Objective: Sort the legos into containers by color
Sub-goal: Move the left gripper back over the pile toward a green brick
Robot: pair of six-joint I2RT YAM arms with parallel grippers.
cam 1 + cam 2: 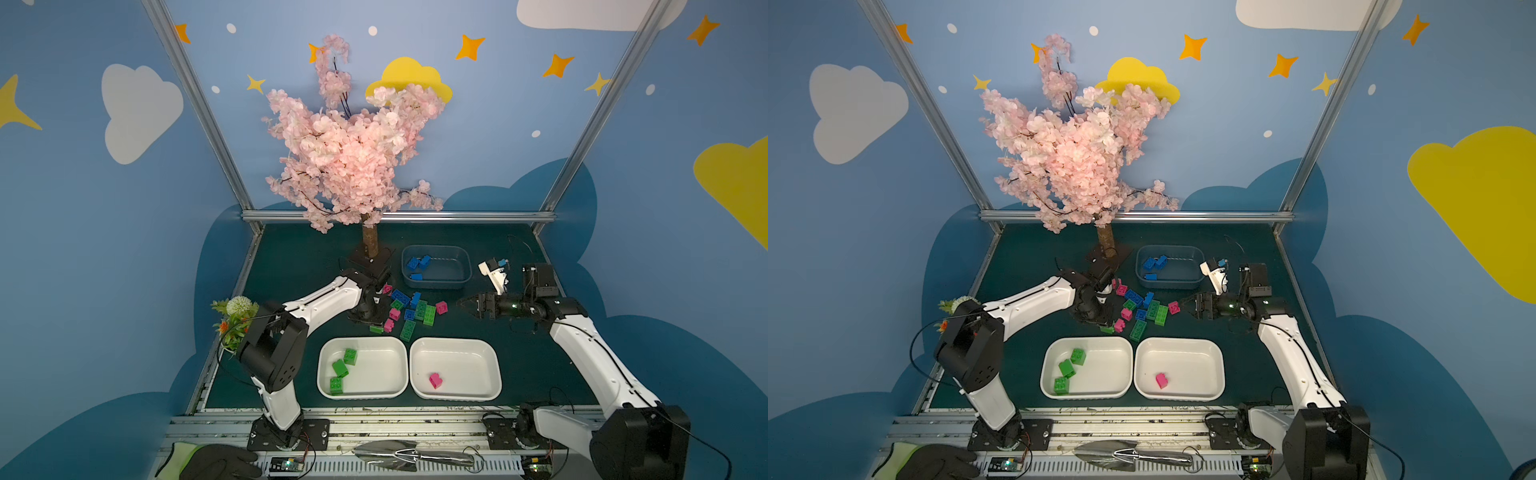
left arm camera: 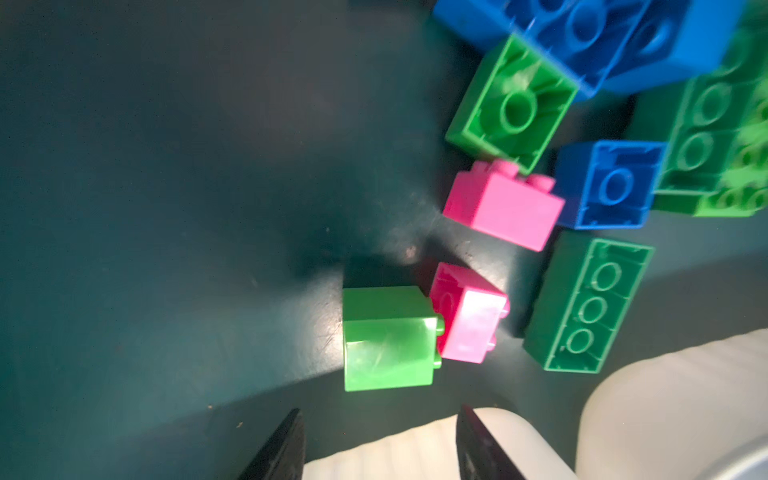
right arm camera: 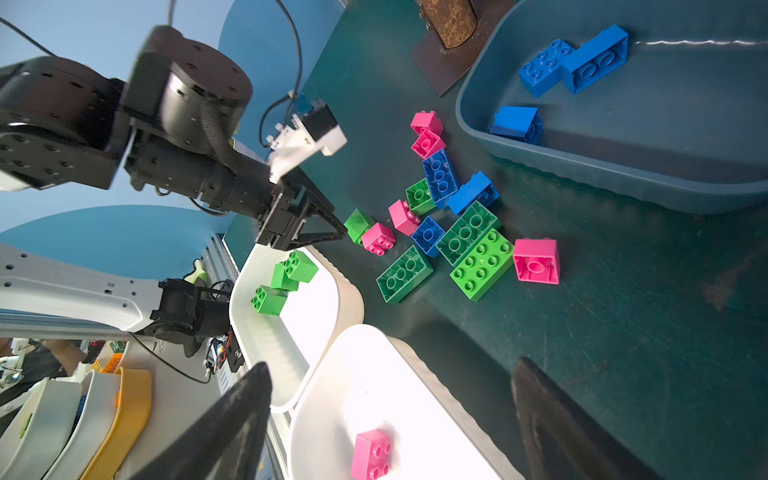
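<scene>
Roughly a third done, I'd say. Three green legos (image 1: 344, 368) are in the left white tray (image 1: 382, 361), one pink lego (image 1: 435, 380) is in the right white tray (image 1: 465, 357), and three blue legos (image 1: 419, 262) are in the grey-blue tub (image 1: 449, 266). About a dozen mixed bricks remain in the pile (image 1: 409, 309) on the green mat (image 1: 291, 257) between tub and trays, all three colours. The left gripper (image 2: 380, 411) is low at the pile's tray-side edge, jaws parted with nothing between them. A small green brick (image 2: 386, 338) lies just ahead of its tips, on its side and touching a pink brick (image 2: 467, 311); probably the next pick. The right gripper (image 1: 463, 304) hovers beside the pile's other side, jaws wide apart, empty. Labels: none legible anywhere; the studs are too blurred to read any logo.
</scene>
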